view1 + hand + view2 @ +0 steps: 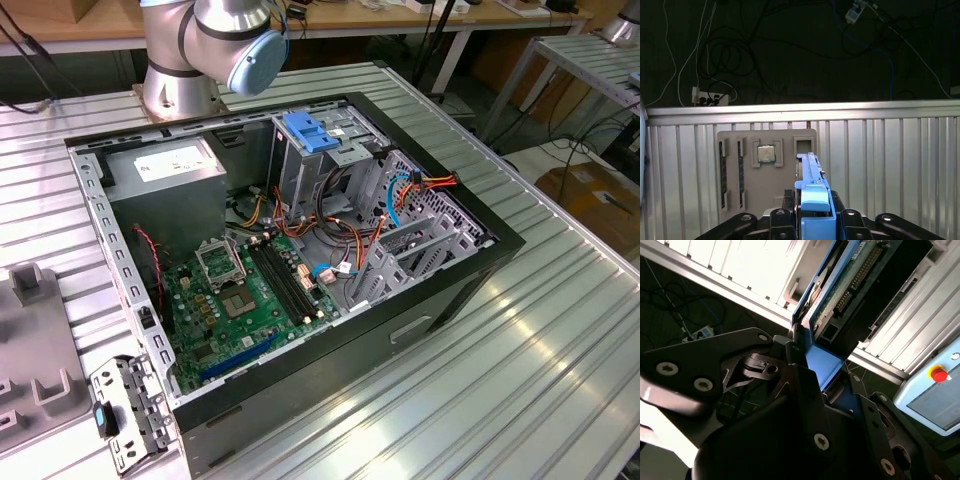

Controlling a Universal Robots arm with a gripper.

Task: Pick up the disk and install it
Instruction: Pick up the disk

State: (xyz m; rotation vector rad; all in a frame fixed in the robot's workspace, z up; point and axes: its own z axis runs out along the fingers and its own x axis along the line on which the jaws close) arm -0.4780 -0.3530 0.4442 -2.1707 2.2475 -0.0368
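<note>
My hand (812, 220) is clamped on the disk (810, 172), with its black fingers (780, 216) pressing either side of the blue rail (815, 200). In the second wrist view I can see the disk's green circuit board (845, 285) facing out. The disk is held edge-on over the grey tray (767, 187), on the side away from the tray's two memory sticks (723, 172). The processor chip (766, 154) sits in the tray between them. The tray lies on the ribbed metal surface (890, 165).
</note>
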